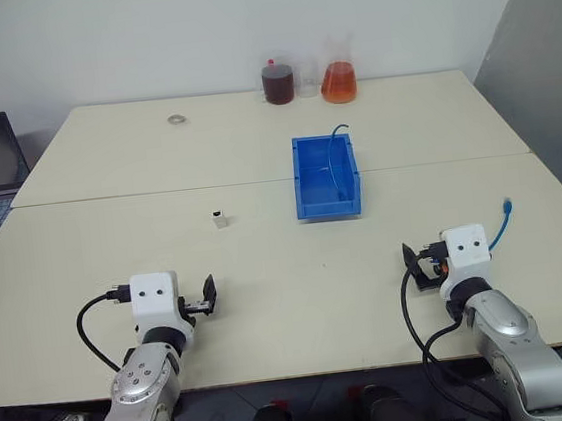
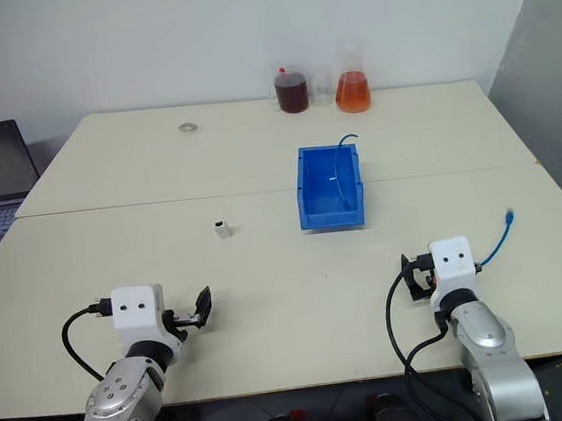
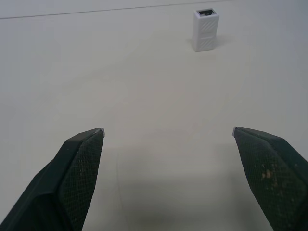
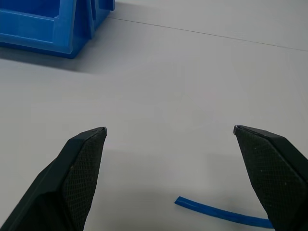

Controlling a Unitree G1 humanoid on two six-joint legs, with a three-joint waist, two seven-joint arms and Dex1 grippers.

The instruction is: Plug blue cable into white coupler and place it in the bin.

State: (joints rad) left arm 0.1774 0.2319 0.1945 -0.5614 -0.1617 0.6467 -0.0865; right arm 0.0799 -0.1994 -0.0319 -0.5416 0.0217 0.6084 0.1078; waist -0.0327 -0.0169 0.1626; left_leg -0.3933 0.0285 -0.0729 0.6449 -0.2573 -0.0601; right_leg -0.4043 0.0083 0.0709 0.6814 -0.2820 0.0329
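Between the spread, empty fingers of the left gripper the white coupler is seen upright at 12 o'clock, while the equally spread, empty right gripper is flanked by the blue cable at 5 o'clock and the bin at 11 o'clock.

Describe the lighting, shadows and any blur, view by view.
Left eye view: even, soft light; the bin casts only a faint shadow; no glare on the table. Left wrist view: the white coupler is sharp with a soft shadow beside it; a dim shadow lies between the near fingers. Right wrist view: the blue cable is crisp.
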